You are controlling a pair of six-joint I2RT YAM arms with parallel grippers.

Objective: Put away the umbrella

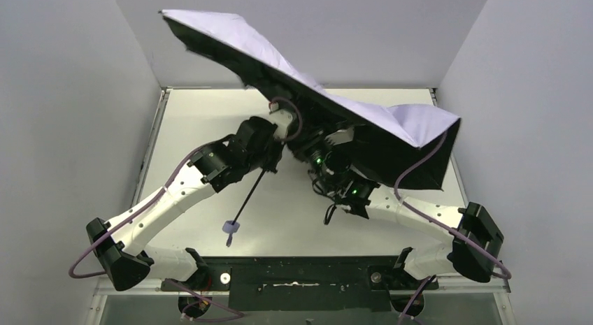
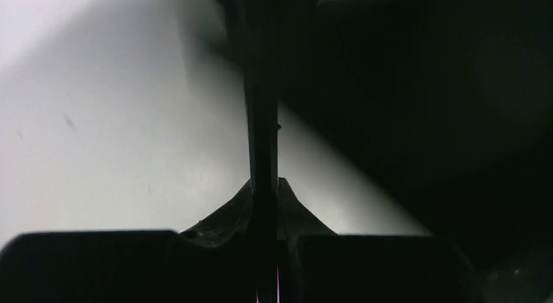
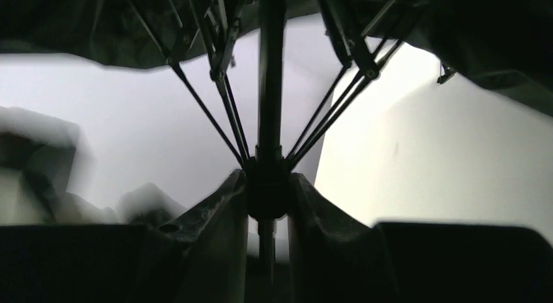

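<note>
The left arm (image 1: 175,192) is seen to the left of the shaft (image 1: 248,196) of the umbrella (image 1: 280,56), reaching in toward it above the table (image 1: 189,115). The left gripper (image 2: 264,186) is clamped on the shaft. In the left wrist view its fingers (image 2: 222,218) are drawn almost together, with only the thin black rod between them.

Below that grip the shaft is slanted down and to the left. The small lavender handle (image 1: 231,228) is found at the shaft's lower end, apart from both arms. Whether it touches the table cannot be told.

At the shaft's upper end the pale lavender canopy (image 1: 412,119) is spread open and tilted. Its far left edge is raised well left of and above the shaft, and its right side is dropped low to the right of the shaft, where the dark underside is shown.

Just right of the left gripper, farther up the shaft, the right gripper (image 3: 266,178) is closed on the runner (image 3: 266,202). The jaws are set narrow, one finger pressed against each side of that collar. Thin black ribs (image 3: 205,111) are fanned upward and outward from the runner on both sides of the shaft.

The right arm (image 1: 412,210) is brought in from the right of the shaft, its wrist in plain view against the canopy's dark underside. A purple cable (image 1: 419,164) is looped across the dark underside, further right of the shaft.
</note>
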